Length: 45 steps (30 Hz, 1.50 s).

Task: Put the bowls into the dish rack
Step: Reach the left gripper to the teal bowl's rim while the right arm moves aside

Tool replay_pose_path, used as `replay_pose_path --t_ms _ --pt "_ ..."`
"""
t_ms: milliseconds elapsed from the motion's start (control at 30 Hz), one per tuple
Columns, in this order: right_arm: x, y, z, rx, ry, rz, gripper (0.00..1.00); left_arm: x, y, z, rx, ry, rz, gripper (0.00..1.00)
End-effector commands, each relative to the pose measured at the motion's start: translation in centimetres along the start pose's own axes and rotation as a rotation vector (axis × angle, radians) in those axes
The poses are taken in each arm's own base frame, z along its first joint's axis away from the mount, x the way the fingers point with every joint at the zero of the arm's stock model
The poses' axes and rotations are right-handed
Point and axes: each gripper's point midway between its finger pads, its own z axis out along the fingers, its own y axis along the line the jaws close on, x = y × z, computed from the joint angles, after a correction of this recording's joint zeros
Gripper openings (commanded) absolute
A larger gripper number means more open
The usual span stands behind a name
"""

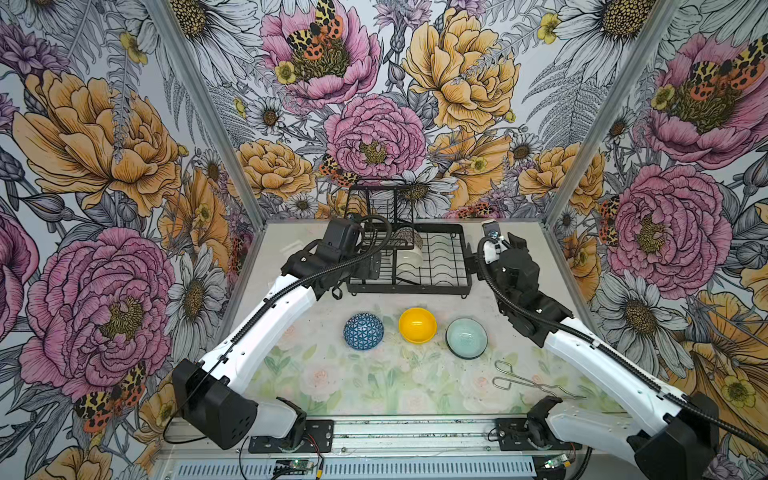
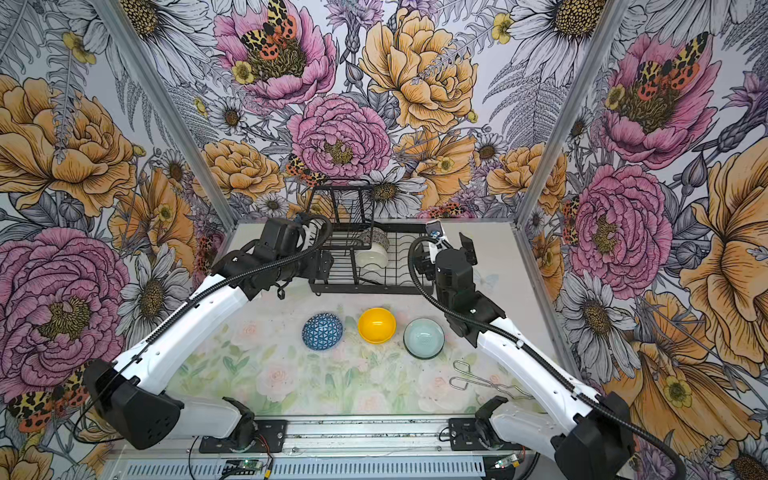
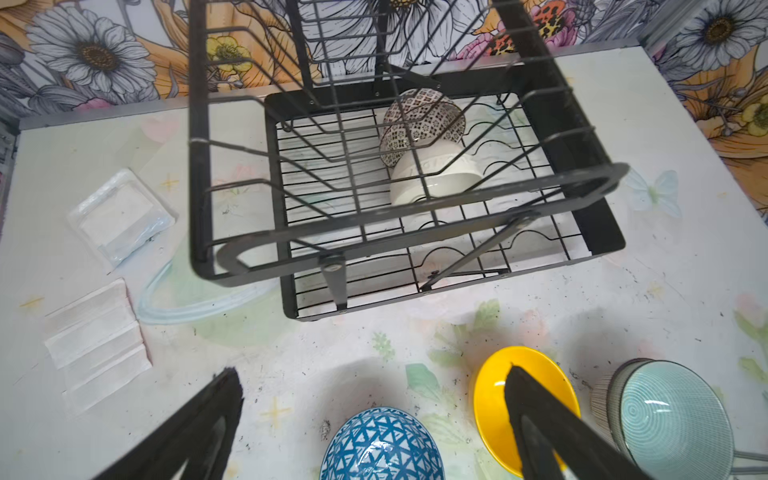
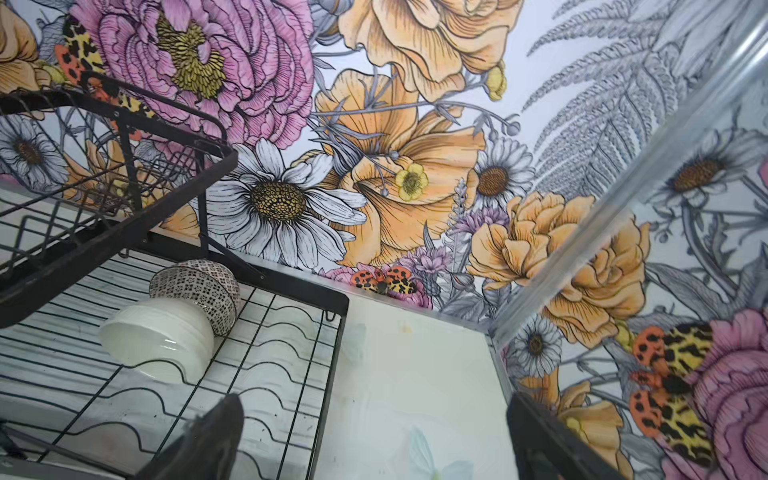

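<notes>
Your left arm (image 1: 270,328) reaches to the left end of the dish rack (image 1: 415,287), wrist bent down beside it, and the left gripper (image 3: 372,372) hangs there with jaws spread wide, holding nothing. Your right arm (image 1: 602,365) stretches to the rack's right end. The right gripper (image 4: 374,399) is likewise spread wide and empty, pointing past the rack's far right corner.

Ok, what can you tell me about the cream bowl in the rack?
The cream bowl is plain, glossy and ceramic-looking, with faint ridges round its wall. It lies tipped on its side on the wire floor of the rack, its mouth seemingly toward the table's front. The mosaic bowl, also on its side, leans against it from behind. Nothing else touches it.
</notes>
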Motion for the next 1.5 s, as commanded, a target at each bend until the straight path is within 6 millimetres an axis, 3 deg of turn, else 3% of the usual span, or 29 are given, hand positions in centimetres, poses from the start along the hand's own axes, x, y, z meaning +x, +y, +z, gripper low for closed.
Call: replay_pose_path --t_ms 0,167,300,433,600,767,900,1067,1467 --pt "4.3 -2.9 -1.8 0.07 0.247 0.176 0.99 -0.7 -3.2 -0.2 0.06 0.005 0.06 0.99" --pt "9.4 -4.4 -1.5 0.051 0.561 0.355 0.98 -0.1 -8.4 1.3 0.163 0.052 0.136 0.99" --pt "12.3 -4.2 -0.8 0.042 0.65 0.4 0.99 1.6 -12.2 3.0 0.234 0.113 0.188 0.99" --pt "13.7 -4.2 -0.4 0.038 0.692 0.412 0.99 3.4 -16.1 4.8 0.334 0.173 0.212 0.99" --pt "14.0 -4.6 -0.7 0.041 0.689 0.394 0.99 7.5 -20.0 8.5 0.458 0.313 0.19 0.99" --pt "14.7 -5.1 -1.1 0.056 0.689 0.404 0.99 9.8 -22.0 10.1 0.504 0.386 0.205 0.98" --pt "15.4 -5.2 -1.1 0.057 0.705 0.407 1.0 11.1 -23.4 10.2 0.554 0.425 0.225 0.91" --pt "15.1 -4.6 -0.8 0.017 0.694 0.417 0.99 12.9 -24.2 9.8 0.61 0.468 0.241 0.73" --pt "15.6 -4.0 -0.4 -0.013 0.702 0.407 1.0 14.6 -25.0 10.3 0.656 0.515 0.238 0.39"
